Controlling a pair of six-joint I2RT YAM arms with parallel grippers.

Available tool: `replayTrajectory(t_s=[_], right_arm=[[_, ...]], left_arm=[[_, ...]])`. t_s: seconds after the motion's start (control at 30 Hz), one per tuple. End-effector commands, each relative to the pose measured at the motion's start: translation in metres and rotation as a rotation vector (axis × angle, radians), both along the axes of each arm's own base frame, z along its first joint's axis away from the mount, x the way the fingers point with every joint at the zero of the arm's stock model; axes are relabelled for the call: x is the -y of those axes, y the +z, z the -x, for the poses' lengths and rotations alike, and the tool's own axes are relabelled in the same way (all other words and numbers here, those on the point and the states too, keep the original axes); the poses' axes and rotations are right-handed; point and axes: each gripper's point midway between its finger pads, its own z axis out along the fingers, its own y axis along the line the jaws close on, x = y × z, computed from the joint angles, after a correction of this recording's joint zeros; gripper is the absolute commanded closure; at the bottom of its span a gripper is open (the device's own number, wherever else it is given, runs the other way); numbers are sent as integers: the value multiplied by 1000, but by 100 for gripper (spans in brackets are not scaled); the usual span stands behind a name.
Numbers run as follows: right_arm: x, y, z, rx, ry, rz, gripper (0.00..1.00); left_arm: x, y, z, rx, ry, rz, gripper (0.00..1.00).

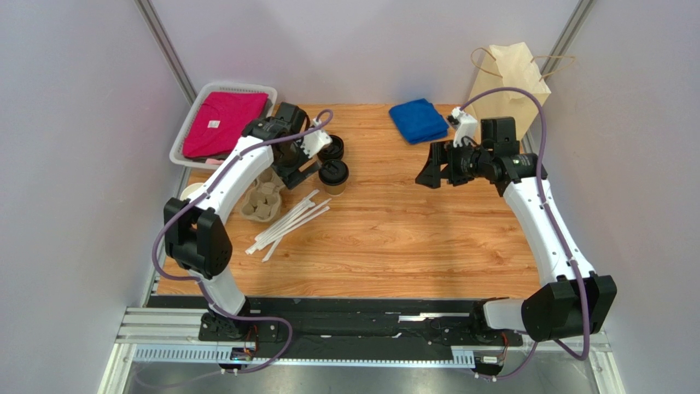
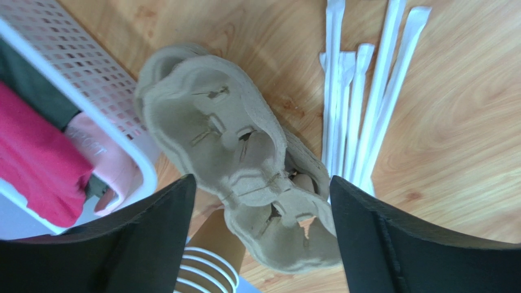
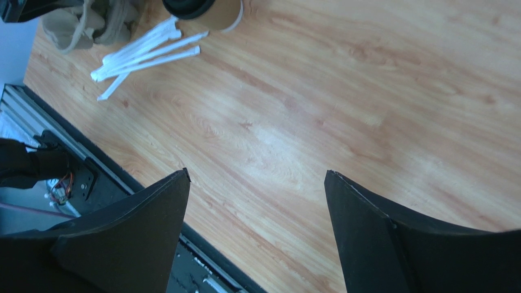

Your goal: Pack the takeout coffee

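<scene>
Takeout coffee [image 1: 333, 174] stands upright; left gripper [image 1: 304, 171] sits just left of it, jaws spread and empty. Right gripper [image 1: 433, 167], likewise spread, hangs over bare table [image 1: 394, 238] well to its right.

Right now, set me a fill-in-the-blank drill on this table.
The cloth beside the bag is ____. The coffee is capped in ____. The straws are wrapped in ____ paper. The right gripper stands ____ above the table.
Missing words: blue; black; white; open.
</scene>
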Motion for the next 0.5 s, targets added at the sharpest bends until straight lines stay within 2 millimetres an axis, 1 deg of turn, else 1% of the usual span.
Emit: replayTrajectory(t_s=[0.0, 0.03, 0.07, 0.1, 0.13, 0.17, 0.23, 0.27, 0.3, 0.33, 0.37, 0.4, 0.43, 0.47], right_arm=[[23, 67, -17, 248, -20, 90, 14], [31, 78, -20, 296, -40, 126, 13], [41, 99, -26, 379, -50, 180, 13], [62, 107, -35, 418, -113, 258, 13], [74, 113, -42, 443, -143, 308, 13], [88, 135, -50, 516, -164, 370, 13], [129, 145, -68, 523, -271, 453, 13], [143, 165, -74, 565, -310, 474, 13], [166, 172, -79, 567, -365, 505, 13], [178, 167, -91, 545, -379, 518, 13], [188, 168, -97, 540, -396, 526, 14], [205, 181, -100, 564, -427, 535, 14], [215, 168, -115, 530, -428, 539, 14], [222, 168, -121, 527, -433, 543, 14]], left_arm=[[10, 70, 9, 105, 19, 137, 9], [14, 78, 11, 110, 13, 167, 9], [16, 92, 12, 138, 24, 195, 9], [20, 98, 15, 136, 21, 222, 8], [25, 103, 19, 129, 21, 262, 8], [28, 114, 20, 146, 18, 290, 8], [34, 120, 26, 135, 25, 335, 7], [36, 127, 28, 146, 22, 355, 7], [38, 129, 29, 148, 18, 370, 7], [38, 130, 31, 146, 22, 378, 7], [38, 130, 32, 147, 22, 381, 7], [38, 132, 31, 159, 25, 382, 7], [37, 131, 32, 159, 25, 381, 7], [36, 129, 33, 159, 26, 379, 6]])
